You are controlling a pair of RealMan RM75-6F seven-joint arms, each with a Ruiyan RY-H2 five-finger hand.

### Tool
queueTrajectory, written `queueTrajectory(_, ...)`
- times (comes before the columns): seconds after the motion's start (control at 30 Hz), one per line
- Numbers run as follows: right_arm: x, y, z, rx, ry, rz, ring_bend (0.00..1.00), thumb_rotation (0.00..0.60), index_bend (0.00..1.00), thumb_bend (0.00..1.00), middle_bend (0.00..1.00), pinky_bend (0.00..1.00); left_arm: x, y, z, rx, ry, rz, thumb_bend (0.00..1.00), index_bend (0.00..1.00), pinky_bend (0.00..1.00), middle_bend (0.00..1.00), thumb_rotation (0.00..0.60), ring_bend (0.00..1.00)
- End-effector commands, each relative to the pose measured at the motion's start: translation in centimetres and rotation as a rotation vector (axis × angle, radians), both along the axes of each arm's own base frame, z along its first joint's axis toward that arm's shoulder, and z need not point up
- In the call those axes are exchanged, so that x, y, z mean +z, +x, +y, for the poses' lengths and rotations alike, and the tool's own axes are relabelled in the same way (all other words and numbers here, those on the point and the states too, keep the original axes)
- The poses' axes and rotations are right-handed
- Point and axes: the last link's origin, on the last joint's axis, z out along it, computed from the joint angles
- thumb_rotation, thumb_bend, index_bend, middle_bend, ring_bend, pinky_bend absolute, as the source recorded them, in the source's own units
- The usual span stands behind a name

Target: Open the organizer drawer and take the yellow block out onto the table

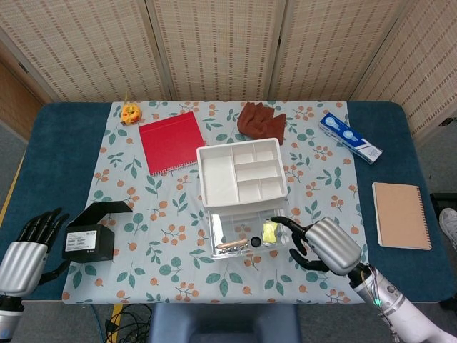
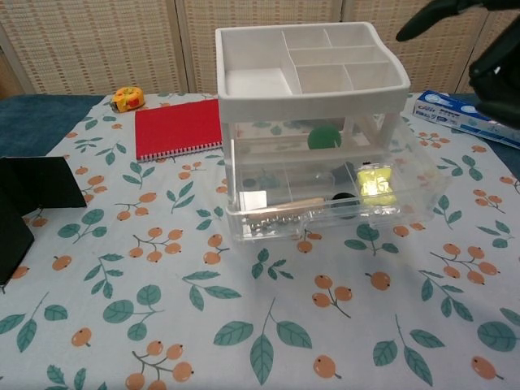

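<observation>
The white organizer stands mid-table, its clear lower drawer pulled out toward me. The yellow block lies in the drawer's right part. My right hand hovers just right of the drawer, raised above the table, fingers apart and holding nothing. In the head view a dark fingertip reaches toward the drawer's right front corner near the block. My left hand hovers at the table's near left edge, fingers spread and empty.
A black box with its flap up sits near the left hand. Behind the organizer lie a red notebook, a brown cloth and an orange toy. A blue box and a tan notebook lie right.
</observation>
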Motion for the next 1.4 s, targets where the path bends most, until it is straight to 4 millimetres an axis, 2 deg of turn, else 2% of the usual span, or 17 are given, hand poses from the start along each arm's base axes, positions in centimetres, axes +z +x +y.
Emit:
queueTrajectory(0.03,1.2,3.0,-2.1,0.126,-0.070,0.111,0.81,0.600,0.17,0.37,0.75,0.95,0.1,0.0,-0.1,-0.001,0.001,-0.001,0.20,0.08,0.11,0.06,0.600,0.07)
queueTrajectory(0.23,0.6,6.2,-4.9,0.293,-0.152,0.296,0.94,0.600,0.29,0.20,0.86,1.00,0.3,-0.1,-0.3,0.007,0.008,0.000,0.20,0.08,0.11,0.06,0.600,0.07)
queueTrajectory(0.37,-0.8,6.8,-5.9,0.399,-0.192,0.433,0.99,0.600,0.35,0.10,0.92,1.00,0.4,-0.1,-0.4,0.009,0.013,0.000,0.20,0.08,0.11,0.06,0.600,0.07)
queueTrajectory(0.53,-2.7,6.5,-6.1,0.481,-0.203,0.537,1.00,0.600,0.36,0.01,0.94,1.00,0.3,-0.3,-0.5,0.017,0.013,-0.005,0.20,0.08,0.11,0.06,0.600,0.07)
queueTrajectory(0.97,-5.1,4.2,-6.4,0.568,-0.208,0.634,1.00,0.600,0.37,0.01,0.94,1.00,0.0,-0.4,-0.7,0.020,0.008,-0.016,0.20,0.08,0.11,0.06,0.600,0.07)
queueTrajectory(1.4,-6.0,3.7,-7.0,0.605,-0.195,0.696,1.00,0.600,0.37,0.01,0.94,1.00,-0.2,-0.8,-0.8,0.037,0.007,-0.016,0.20,0.08,0.11,0.06,0.600,0.07)
